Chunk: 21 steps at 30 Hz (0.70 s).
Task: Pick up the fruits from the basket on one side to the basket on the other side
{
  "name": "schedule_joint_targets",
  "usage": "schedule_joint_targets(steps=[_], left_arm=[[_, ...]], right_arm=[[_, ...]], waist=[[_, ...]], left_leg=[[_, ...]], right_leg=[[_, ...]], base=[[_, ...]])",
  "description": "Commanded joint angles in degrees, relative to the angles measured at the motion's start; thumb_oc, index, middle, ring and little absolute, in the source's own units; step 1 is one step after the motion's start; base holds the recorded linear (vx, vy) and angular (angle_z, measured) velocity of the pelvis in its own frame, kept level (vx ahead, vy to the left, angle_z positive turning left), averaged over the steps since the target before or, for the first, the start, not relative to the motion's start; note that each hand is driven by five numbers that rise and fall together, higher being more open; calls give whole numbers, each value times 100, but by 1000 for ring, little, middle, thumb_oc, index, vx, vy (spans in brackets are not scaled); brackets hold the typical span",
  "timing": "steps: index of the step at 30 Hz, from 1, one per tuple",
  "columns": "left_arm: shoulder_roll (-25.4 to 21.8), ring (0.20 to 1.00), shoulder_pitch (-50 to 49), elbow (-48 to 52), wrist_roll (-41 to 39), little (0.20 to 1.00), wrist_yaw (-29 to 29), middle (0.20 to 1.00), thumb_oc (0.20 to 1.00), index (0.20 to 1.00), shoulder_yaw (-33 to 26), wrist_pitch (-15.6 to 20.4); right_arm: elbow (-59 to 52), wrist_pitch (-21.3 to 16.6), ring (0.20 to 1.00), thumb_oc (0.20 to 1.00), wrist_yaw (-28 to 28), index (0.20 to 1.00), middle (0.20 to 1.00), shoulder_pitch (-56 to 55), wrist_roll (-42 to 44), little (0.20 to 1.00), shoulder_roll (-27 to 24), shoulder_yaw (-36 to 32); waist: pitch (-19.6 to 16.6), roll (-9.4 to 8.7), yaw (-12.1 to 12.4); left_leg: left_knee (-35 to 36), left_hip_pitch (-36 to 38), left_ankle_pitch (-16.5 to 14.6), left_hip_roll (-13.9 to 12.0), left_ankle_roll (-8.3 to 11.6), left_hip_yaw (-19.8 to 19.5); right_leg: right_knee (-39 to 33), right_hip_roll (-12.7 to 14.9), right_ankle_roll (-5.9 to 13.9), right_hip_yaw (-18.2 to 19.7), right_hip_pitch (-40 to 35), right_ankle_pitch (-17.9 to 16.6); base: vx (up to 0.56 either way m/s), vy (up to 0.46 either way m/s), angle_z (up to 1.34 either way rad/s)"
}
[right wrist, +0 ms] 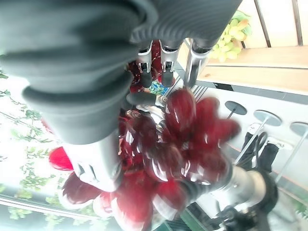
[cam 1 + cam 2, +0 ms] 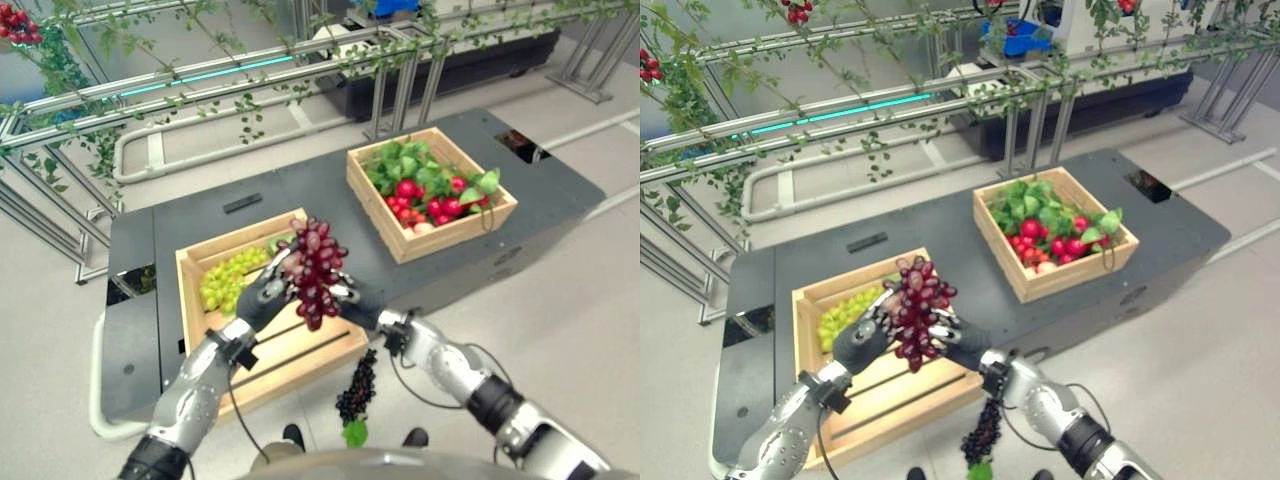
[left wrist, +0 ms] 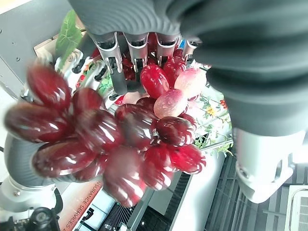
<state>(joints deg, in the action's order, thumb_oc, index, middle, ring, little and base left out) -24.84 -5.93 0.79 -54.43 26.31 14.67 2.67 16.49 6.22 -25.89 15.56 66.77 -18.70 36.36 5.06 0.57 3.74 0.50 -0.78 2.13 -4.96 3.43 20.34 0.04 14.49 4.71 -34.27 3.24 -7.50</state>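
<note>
the left hand and the right hand meet above the near wooden slatted crate, both with fingers curled around one bunch of dark red grapes held up between them. a bunch of pale green grapes lies in that crate's far corner. the far wooden crate holds red fruit and green leaves. both crates sit apart on the dark grey table. a bunch of dark purple grapes lies on the floor by the table's near edge.

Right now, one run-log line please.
phase: handover | red grapes: held aloft by left hand and right hand | right basket: target
</note>
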Motion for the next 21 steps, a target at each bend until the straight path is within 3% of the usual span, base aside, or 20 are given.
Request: schedule_joint_targets(steps=[1, 10, 11, 13, 21], left_arm=[[-132, 1000, 92, 152, 114, 1000, 83, 1000, 1000, 1000, -10, 290], [-149, 1000, 92, 174, 100, 1000, 123, 1000, 1000, 1000, -10, 285], [-152, 639, 94, 182, 104, 639, 126, 639, 639, 639, -11, 289], [-162, 200, 111, 207, 76, 200, 153, 200, 200, 200, -7, 281], [-200, 200, 132, 231, 41, 200, 174, 200, 200, 200, 15, 292]], right_arm=[[-578, -363, 1000, 1000, -297, 1000, 1000, 237, 378, 1000, 332, -320], [-602, -347, 1000, 1000, -317, 1000, 1000, 264, 370, 1000, 293, -310], [-616, -355, 1000, 1000, -323, 1000, 1000, 271, 367, 1000, 285, -320], [-619, -355, 1000, 1000, -333, 1000, 1000, 279, 363, 1000, 273, -319], [-635, -359, 1000, 1000, -343, 1000, 1000, 317, 342, 1000, 235, -287]], waist=[[45, -175, 70], [55, -188, 68], [50, -189, 70], [58, -193, 80], [72, -216, 101]], left_leg=[[-76, -71, -96, 52, 112, -66], [-89, -67, -118, 57, 105, -61], [-92, -66, -122, 56, 106, -59], [-96, -64, -126, 54, 106, -53], [-101, -70, -132, 50, 108, -53]], right_leg=[[355, 202, 431, -300, -236, 268], [378, 209, 434, -297, -230, 271], [374, 203, 434, -303, -230, 271], [377, 201, 433, -294, -231, 280], [379, 191, 432, -280, -224, 287]], base=[[0, 0, 0], [0, 0, 0], [0, 0, 0], [0, 0, 0], [0, 0, 0]])
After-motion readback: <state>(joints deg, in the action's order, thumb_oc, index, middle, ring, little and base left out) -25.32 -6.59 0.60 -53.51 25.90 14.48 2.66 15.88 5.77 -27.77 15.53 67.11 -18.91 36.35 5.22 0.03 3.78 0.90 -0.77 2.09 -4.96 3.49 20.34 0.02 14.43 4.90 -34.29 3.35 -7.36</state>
